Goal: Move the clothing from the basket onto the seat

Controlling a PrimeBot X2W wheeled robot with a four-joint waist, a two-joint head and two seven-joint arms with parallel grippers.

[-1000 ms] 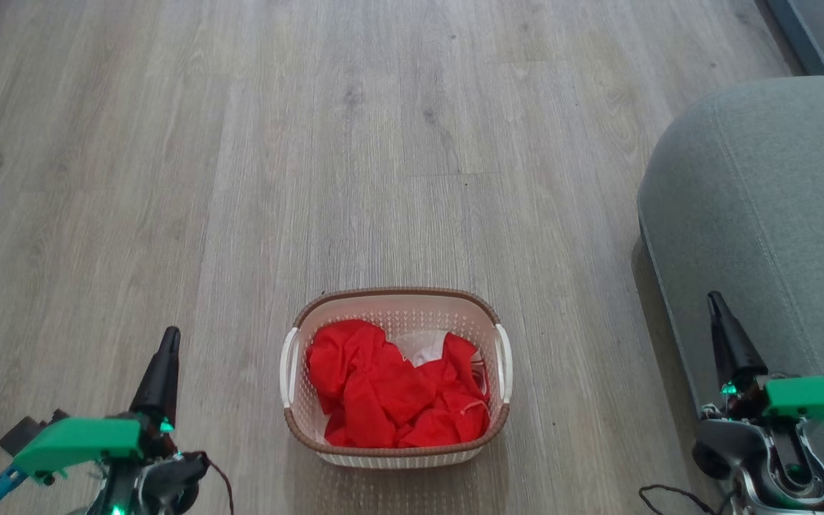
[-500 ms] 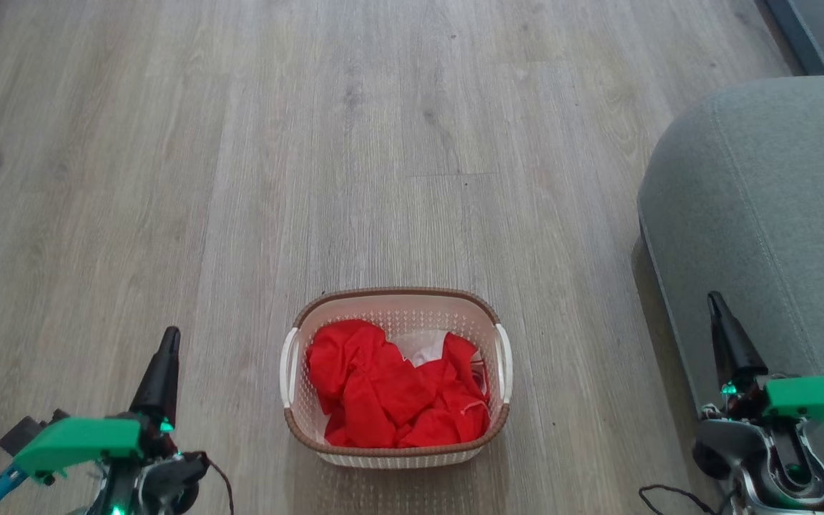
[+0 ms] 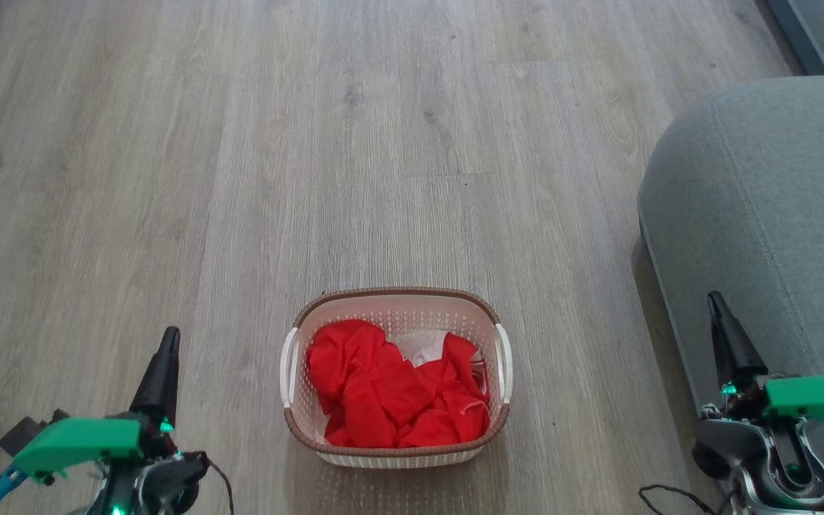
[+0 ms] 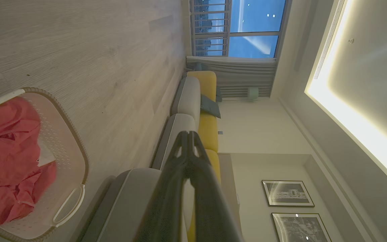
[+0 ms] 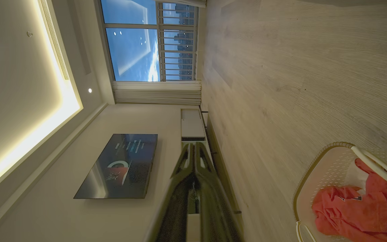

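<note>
Nothing has changed from a second ago. The left tool (image 3: 169, 337), the right tool (image 3: 714, 300), the red clothes (image 3: 383, 393) and the basket (image 3: 398, 292) all sit in the very same spots, and the picture has not shifted.

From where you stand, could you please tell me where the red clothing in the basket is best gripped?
Probably the raised, bunched fold on the left of the red clothing, taken straight down from above: the pile lies crumpled within the basket, whose walls block sideways approach.
</note>
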